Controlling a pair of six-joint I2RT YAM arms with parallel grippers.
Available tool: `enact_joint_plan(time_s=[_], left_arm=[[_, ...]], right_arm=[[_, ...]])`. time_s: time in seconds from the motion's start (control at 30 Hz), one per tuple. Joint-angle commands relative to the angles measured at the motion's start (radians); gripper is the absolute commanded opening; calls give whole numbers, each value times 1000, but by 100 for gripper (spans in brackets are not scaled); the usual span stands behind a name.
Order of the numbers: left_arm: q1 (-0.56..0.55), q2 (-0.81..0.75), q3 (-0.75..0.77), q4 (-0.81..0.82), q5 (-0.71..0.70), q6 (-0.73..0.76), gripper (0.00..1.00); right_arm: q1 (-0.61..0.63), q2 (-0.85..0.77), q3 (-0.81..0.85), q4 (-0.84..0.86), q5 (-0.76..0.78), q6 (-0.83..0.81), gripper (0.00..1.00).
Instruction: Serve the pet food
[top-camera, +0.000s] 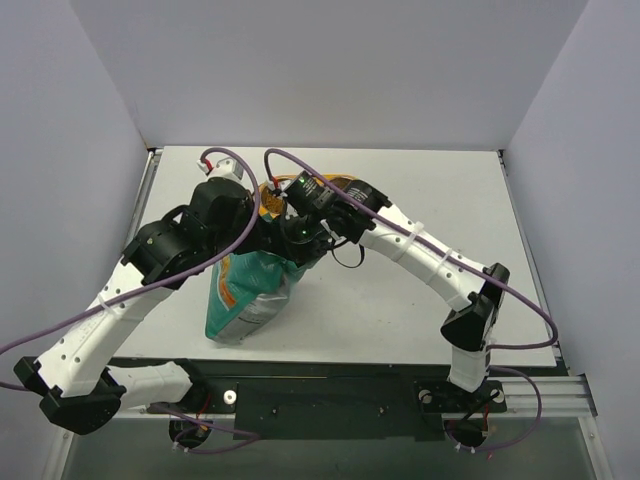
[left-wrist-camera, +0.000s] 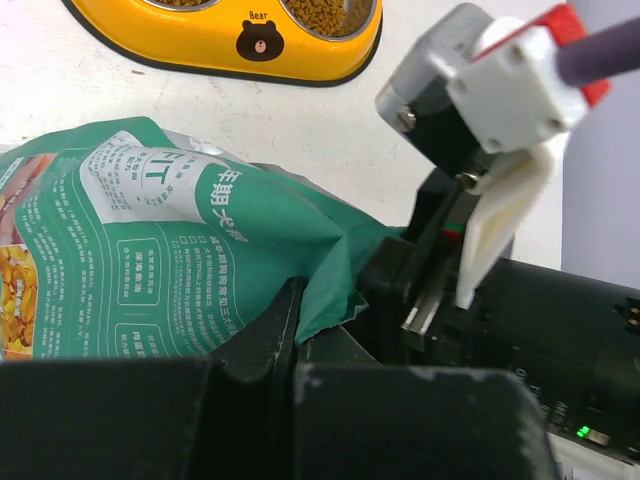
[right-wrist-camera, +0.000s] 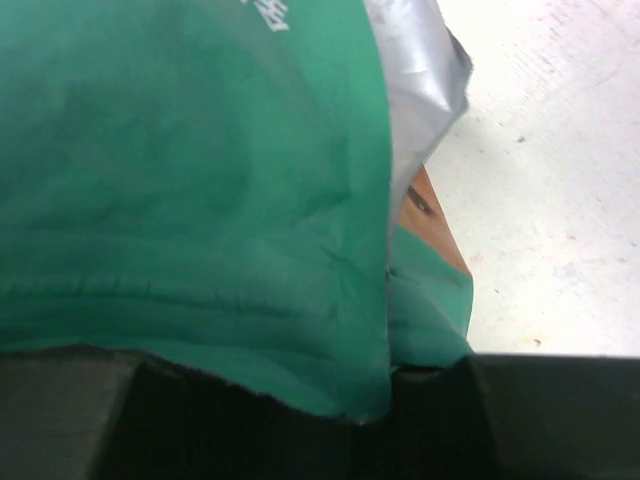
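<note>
Green bag (top-camera: 245, 290) hangs between the claws: left claw (left-wrist-camera: 305, 322) clamped on a fold, right claw (right-wrist-camera: 420, 385) apparently pinching its edge; kibble (left-wrist-camera: 330, 12) fills the feeder (left-wrist-camera: 190, 45) beyond the left.

Yellow feeder (left-wrist-camera: 200, 45): small black word "Bear" above a brown bear-face logo on its front wall. Green bag (left-wrist-camera: 150, 270): big white characters "年期犬粮", and "FIT" on a pale panel. The smaller Chinese lines are unreadable. Right wrist view: cut-off white lettering on the bag, illegible.

One bag (top-camera: 245, 290), one feeder (left-wrist-camera: 260, 45) (two bowls (left-wrist-camera: 330, 37) in it), two arms (top-camera: 110, 310), one table (top-camera: 400, 320).
</note>
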Motion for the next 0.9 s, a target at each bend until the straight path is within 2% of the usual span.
enact_joint_plan(time_s=[0.0,0.1,0.23,0.33,0.47,0.6,0.87], left_arm=[[4,-8,52,160,-4,-44,0],[4,-16,52,154,-12,-42,0],[4,-33,50,145,-39,-36,0],[4,-48,44,146,-58,-27,0],[4,-68,41,149,-87,-7,0],[4,-93,33,153,-113,4,0],[5,-146,18,149,-165,22,0]], right_arm=[[7,37,-105,167,-200,54,0],[0,9,-160,316,-386,93,0],[-28,-52,-261,535,-531,210,0],[-59,-115,-388,825,-608,413,0],[-124,-175,-510,1086,-664,614,0],[-181,-241,-602,1194,-681,701,0],[-269,-371,-714,1240,-676,778,0]])
